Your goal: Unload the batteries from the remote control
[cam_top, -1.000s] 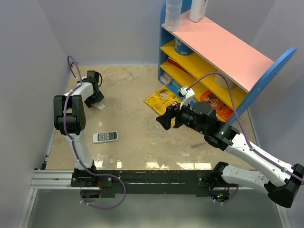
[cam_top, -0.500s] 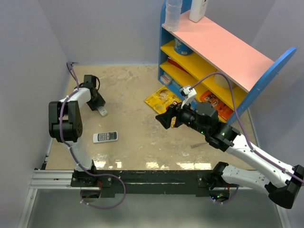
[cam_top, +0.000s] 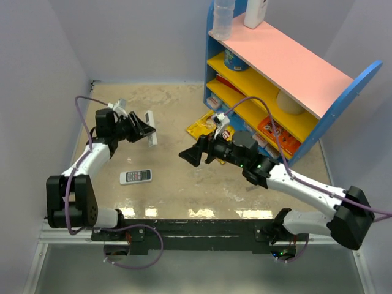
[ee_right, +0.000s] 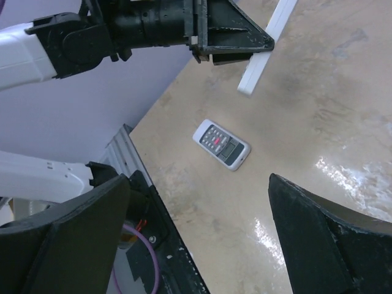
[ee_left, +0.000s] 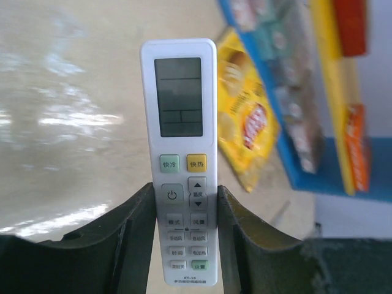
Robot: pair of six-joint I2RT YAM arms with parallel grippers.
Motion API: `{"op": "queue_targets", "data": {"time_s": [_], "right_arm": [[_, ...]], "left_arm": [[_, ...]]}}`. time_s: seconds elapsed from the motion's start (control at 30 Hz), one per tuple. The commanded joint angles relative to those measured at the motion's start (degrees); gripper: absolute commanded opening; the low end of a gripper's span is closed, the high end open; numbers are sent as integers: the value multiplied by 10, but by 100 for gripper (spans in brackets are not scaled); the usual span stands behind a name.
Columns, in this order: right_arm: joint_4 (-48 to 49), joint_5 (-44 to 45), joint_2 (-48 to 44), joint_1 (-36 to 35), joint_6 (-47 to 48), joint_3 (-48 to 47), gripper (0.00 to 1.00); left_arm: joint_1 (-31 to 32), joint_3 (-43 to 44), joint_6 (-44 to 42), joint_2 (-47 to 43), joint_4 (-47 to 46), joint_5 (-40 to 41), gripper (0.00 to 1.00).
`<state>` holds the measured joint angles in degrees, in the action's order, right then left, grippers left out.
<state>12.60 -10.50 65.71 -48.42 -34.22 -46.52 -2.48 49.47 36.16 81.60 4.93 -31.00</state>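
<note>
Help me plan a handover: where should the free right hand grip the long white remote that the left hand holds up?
Probably the screen end of the long white remote, pinched across its long edges. The left hand clamps the button half, so the screen end juts free. The open right hand should come from the far side, opposite the left hand.

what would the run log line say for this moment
left end effector: shut on white remote, off table | right end effector: open, empty | batteries: not visible

remote control (cam_top: 135, 176) on table (cam_top: 184, 177), nearer than left tool (cam_top: 147, 130) gripping narrow handset (ee_left: 178, 122), shelf (cam_top: 288, 55) far right
</note>
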Motion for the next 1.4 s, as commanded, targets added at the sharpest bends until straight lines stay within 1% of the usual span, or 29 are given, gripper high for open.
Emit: {"op": "queue_targets", "data": {"time_s": [0.0,0.03,0.07,0.13,0.17,0.27,0.3,0.37,0.4,0.47,0.5,0.53,0.57,0.6,0.67,0.8,0.83,0.9,0.93,1.03,1.07,1.13,1.17,1.2,1.23,1.3,1.33,1.37], "right_arm": [[159,-93,61,-1,-52,3,98],[187,-97,71,-1,-64,4,98],[200,-101,84,-1,-68,5,98],[236,-109,110,-1,-75,6,98],[247,-113,117,-1,-76,6,98],[291,-134,139,-1,-80,6,96],[299,-137,144,-1,-81,6,96],[319,-137,154,-1,-86,7,94],[327,-138,157,0,-89,10,93],[361,-148,166,-2,-95,13,91],[370,-152,168,-3,-102,14,90],[378,-153,174,-2,-103,13,90],[380,-158,176,-2,-105,13,89],[383,-159,178,-2,-107,11,89],[390,-160,183,-2,-108,11,88],[407,-166,191,-2,-117,13,81],[416,-166,192,-2,-117,14,77],[425,-165,190,-2,-123,18,72],[429,-165,189,-2,-125,18,66],[438,-167,192,-2,-132,18,53],[440,-167,194,-2,-134,19,45],[446,-168,197,-2,-140,22,38],[447,-168,198,-2,-142,22,31],[446,-168,200,-2,-145,22,29],[445,-168,202,-1,-146,22,26],[441,-167,205,-2,-145,21,15],[437,-167,205,-2,-142,20,12],[431,-166,205,-2,-140,20,11]], "left_arm": [[10,-78,109,-72,-259,-213,0],[14,-99,137,-83,-281,-223,0],[19,-109,148,-100,-301,-241,0],[20,-132,179,-120,-352,-251,0],[39,-140,188,-136,-368,-259,0],[55,-165,236,-158,-439,-273,0],[59,-171,251,-160,-485,-277,0],[69,-188,298,-166,-532,-284,0],[71,-197,315,-167,-570,-284,0],[77,-206,360,-164,-608,-280,0],[80,-213,378,-160,-665,-281,0],[83,-217,414,-158,-692,-283,0],[88,-220,431,-149,-718,-284,0],[90,-225,447,-145,-764,-286,0],[97,-228,484,-132,-802,-284,0],[100,-242,542,-105,-910,-280,0],[100,-244,563,-99,-926,-281,0],[100,-247,580,-83,-969,-279,0],[100,-249,592,-79,-980,-279,0],[100,-251,608,-62,-1009,-275,0],[100,-251,614,-53,-1017,-274,0],[100,-248,638,-40,-1063,-277,0],[100,-247,646,-29,-1076,-277,0],[100,-246,664,-22,-1104,-275,0],[100,-245,673,-15,-1121,-274,0],[100,-244,676,-5,-1136,-275,1],[100,-245,673,-6,-1135,-275,8],[100,-247,671,-4,-1135,-276,25]]}}
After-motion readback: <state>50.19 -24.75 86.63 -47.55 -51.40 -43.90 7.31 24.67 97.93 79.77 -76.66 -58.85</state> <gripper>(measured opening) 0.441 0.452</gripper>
